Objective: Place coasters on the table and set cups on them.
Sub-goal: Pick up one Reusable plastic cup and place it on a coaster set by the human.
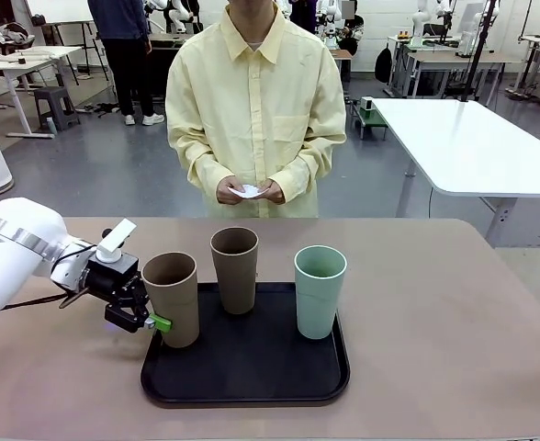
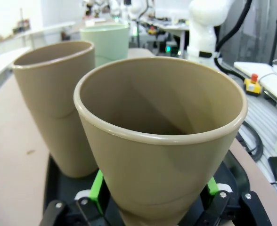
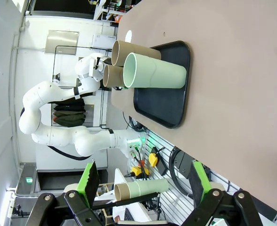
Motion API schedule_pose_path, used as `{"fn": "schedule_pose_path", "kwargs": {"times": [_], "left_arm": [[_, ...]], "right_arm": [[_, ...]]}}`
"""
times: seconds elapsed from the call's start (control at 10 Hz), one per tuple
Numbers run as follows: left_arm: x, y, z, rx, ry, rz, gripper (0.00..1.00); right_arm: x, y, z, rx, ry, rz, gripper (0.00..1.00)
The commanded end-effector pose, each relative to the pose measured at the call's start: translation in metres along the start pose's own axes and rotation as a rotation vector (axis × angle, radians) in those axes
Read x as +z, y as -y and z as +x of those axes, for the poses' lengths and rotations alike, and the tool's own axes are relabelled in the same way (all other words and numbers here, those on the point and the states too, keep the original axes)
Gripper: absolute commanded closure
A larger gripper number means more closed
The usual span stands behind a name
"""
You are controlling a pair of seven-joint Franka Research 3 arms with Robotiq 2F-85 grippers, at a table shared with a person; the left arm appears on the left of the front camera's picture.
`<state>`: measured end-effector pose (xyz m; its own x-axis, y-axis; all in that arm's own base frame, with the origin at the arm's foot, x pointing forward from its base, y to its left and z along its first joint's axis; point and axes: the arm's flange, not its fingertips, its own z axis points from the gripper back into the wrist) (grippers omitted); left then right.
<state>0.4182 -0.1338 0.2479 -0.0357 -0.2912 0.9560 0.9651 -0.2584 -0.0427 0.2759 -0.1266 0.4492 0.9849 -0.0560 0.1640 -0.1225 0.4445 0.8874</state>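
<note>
Beige and matte, the counter carries a black tray with a raised lip and rounded corners, and all three cups stand on it. We read the step as the first pick. The left jaws are closed low on the light tan cup, green pads pressed to its sides where the taper is narrowest, and its base seems to rest on the tray.

Just beyond those jaws, close beside the held cup, stands the darker brown cup. The mint green cup is farther off on the same side. Well beyond the jaws, across the counter, a person's hands hold the other white paper coasters, one already laid down. The right jaws stand wide apart with nothing between them, well away from the tray.

The next move, we judge, calls for a straight lift clear of the tray's lip without brushing the brown neighbour, then a move to the coaster in place to receive the cup. The tumblers are handleless and smooth, their rounded rims wider than their bases, so a top-heavy tilt is a risk. The doilies look thin and light.
</note>
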Motion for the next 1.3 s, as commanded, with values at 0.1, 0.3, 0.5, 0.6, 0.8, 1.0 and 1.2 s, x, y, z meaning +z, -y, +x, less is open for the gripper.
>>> {"fn": "schedule_pose_path", "kwargs": {"times": [0.1,0.3,0.5,0.6,0.8,1.0,1.2], "left_arm": [[-0.005,-0.001,-0.001,-0.049,0.031,0.007,1.0],[0.001,0.005,0.006,-0.041,0.027,0.018,1.0],[0.022,0.025,0.047,0.036,0.008,0.063,1.0],[0.042,0.037,0.077,0.093,0.035,0.093,1.0],[0.067,0.047,0.121,0.095,0.03,0.144,1.0],[0.078,0.053,0.147,0.103,0.023,0.165,1.0],[0.08,0.046,0.146,0.086,0.017,0.162,1.0]], "right_arm": [[0.0,0.0,0.002,0.01,0.004,0.019,0.0],[0.0,0.0,0.002,0.01,0.004,0.019,0.0],[0.0,0.0,0.002,0.01,0.004,0.019,0.0],[0.0,0.0,0.002,0.01,0.004,0.019,0.0],[0.0,0.0,0.002,0.01,0.004,0.019,0.0],[0.0,0.0,0.002,0.01,0.004,0.019,0.0],[0.0,0.0,0.002,0.01,0.004,0.019,0.0]]}}
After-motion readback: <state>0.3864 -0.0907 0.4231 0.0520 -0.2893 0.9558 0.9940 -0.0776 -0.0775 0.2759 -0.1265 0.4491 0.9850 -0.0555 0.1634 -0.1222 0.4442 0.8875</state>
